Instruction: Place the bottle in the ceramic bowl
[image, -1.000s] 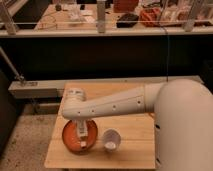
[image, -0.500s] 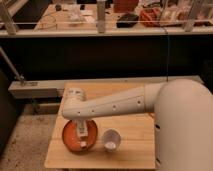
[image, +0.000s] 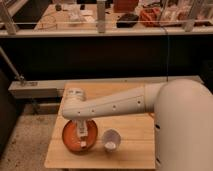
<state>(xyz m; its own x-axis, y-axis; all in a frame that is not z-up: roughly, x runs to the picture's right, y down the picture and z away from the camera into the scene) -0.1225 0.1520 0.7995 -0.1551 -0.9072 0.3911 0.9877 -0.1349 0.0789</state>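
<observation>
The ceramic bowl is a wide, shallow orange-red bowl on the front left of the wooden table. My white arm reaches in from the right and bends down over the bowl. The gripper hangs inside the bowl's rim, over its middle. A pale, slim shape over the bowl looks like the gripper's own fingertip; I see no bottle. I cannot make out whether the gripper holds it.
A small white cup stands just right of the bowl, close to the gripper. A grey ledge runs behind the table at the left. A dark wall and cluttered benches lie beyond. The floor is speckled at the left.
</observation>
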